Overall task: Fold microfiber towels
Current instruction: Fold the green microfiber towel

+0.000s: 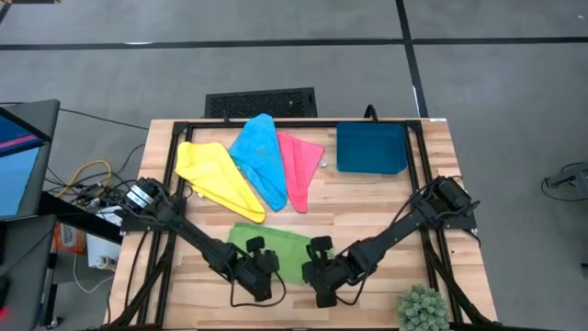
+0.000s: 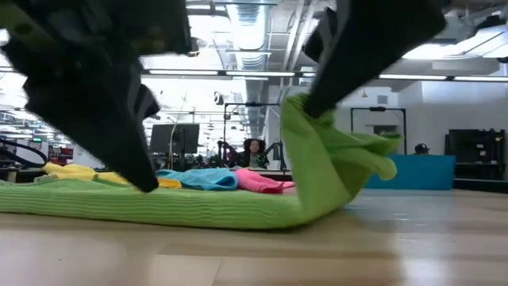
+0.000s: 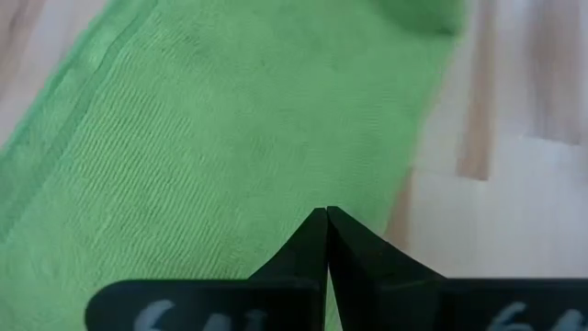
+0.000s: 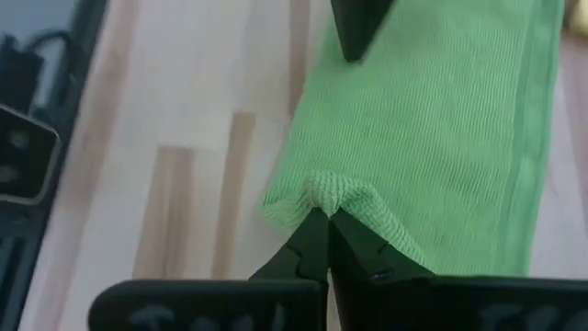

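Note:
The green towel (image 1: 287, 246) lies on the wood table near its front edge, flat along most of its length (image 2: 182, 208). My left gripper (image 1: 257, 245) is shut, its tips down on the towel's left part (image 3: 230, 119). My right gripper (image 1: 320, 245) is shut on the towel's right end, which it holds raised (image 2: 317, 151). The yellow towel (image 1: 216, 176), blue towel (image 1: 259, 156) and pink towel (image 1: 299, 165) lie side by side and overlapping at the far middle of the table. My left gripper presses its shut fingertips (image 2: 147, 184) down on the flat upper face of the green towel (image 3: 303, 198), slanting down from above. The towel lies on the table under them. My right gripper pinches a bunched bit of the towel's right-hand edge (image 4: 326, 191) between its two fingertips, from above. That end (image 2: 298, 107) is lifted off the table and the cloth hangs slack from it down to the part still lying flat.
A rigid dark blue tray (image 1: 372, 147) sits at the far right of the table. A small green plant (image 1: 423, 309) stands at the near right corner. A black frame (image 1: 418, 175) edges the table. Bare wood lies to the right of the green towel (image 4: 184, 184).

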`<state>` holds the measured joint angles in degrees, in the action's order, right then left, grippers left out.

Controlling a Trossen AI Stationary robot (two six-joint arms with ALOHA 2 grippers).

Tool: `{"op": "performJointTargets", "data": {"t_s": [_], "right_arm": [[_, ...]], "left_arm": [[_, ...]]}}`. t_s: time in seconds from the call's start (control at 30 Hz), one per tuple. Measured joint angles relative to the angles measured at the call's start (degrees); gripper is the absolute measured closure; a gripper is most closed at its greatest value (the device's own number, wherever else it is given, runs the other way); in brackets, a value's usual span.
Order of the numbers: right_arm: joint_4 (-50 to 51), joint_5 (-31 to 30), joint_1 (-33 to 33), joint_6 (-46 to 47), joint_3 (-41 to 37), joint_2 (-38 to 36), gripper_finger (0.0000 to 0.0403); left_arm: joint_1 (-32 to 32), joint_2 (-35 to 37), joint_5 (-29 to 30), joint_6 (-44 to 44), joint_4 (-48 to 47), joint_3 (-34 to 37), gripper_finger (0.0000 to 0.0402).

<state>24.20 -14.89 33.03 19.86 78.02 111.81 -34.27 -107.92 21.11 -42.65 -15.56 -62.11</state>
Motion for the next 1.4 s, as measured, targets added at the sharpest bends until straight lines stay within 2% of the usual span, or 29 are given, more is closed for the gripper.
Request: {"op": "performJointTargets", "data": {"t_s": [0.5, 0.87, 1.4], "right_arm": [[-7.69, 4.74, -2.79, -7.61, 0.00, 0.00, 0.0375], [-9.45, 7.38, -3.56, -10.60, 0.00, 0.07, 0.0376], [-13.79, 10.30, -3.94, -11.61, 0.00, 5.01, 0.0375]], "left_arm": [[-0.09, 0.27, -0.50, -1.67, 7.52, 5.95, 0.0401], [-0.08, 0.22, 0.05, -1.44, 7.70, 6.02, 0.0401], [0.53, 0.06, 0.47, -1.33, 8.28, 6.04, 0.0402]]}}
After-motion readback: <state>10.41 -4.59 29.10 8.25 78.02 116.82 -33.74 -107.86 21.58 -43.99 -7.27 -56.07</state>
